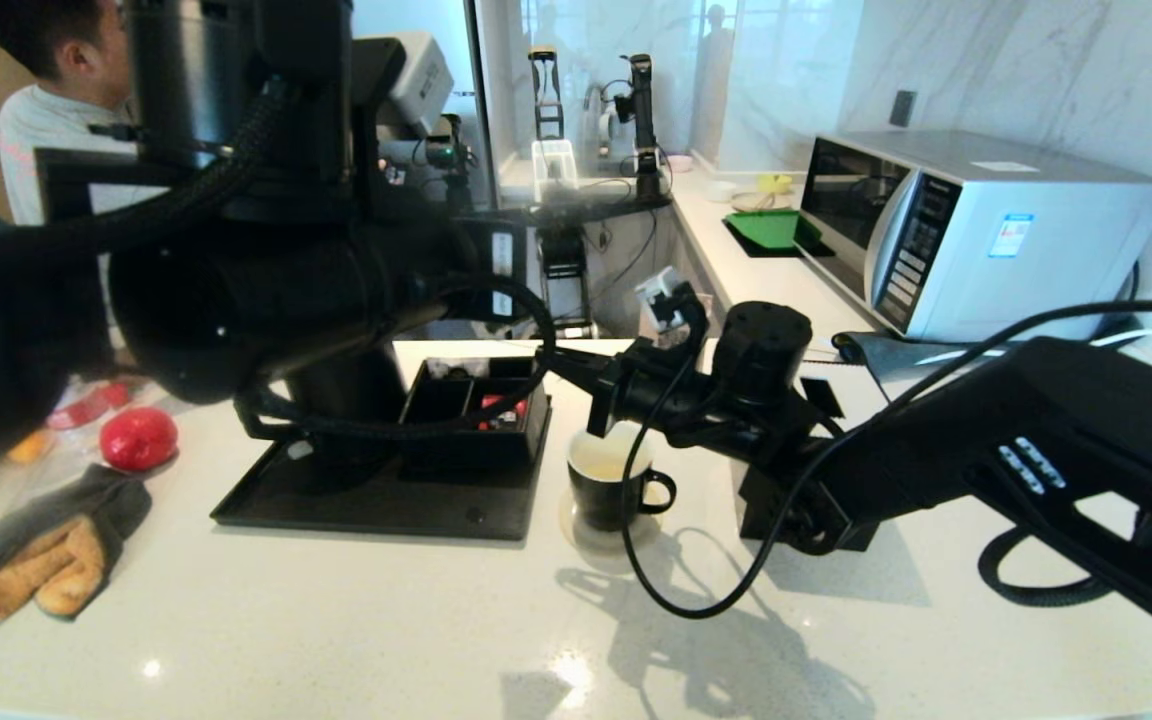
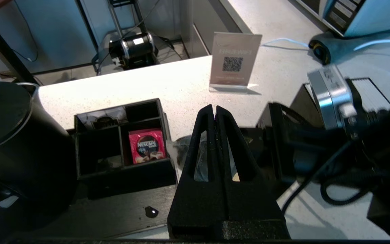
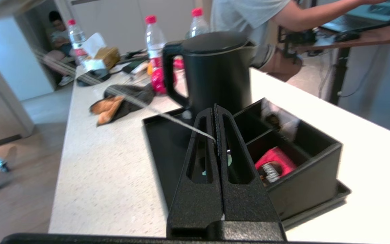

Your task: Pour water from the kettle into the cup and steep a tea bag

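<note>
The right gripper [image 3: 217, 135], jaws pressed together on a thin white string [image 3: 168, 117], hangs over the counter [image 1: 336, 620] above the cup [image 1: 608, 490], a small black mug already holding pale water [image 1: 604, 462]. The string runs off taut to one side; the tea bag itself cannot be made out, apart from a hint of mesh behind the left gripper [image 2: 214, 113], whose jaws are shut with nothing visibly between them, over the tray. Such a pouch is light and limp and likely to swing, so the string looks the sensible place to hold it. Behind stands a black tray [image 1: 376, 505] carrying a divided box [image 3: 303, 159] with a red sachet [image 2: 146, 145], and the tall kettle [image 3: 215, 67], best lifted by its loop handle. A microwave [image 1: 976, 230] sits farther back
</note>
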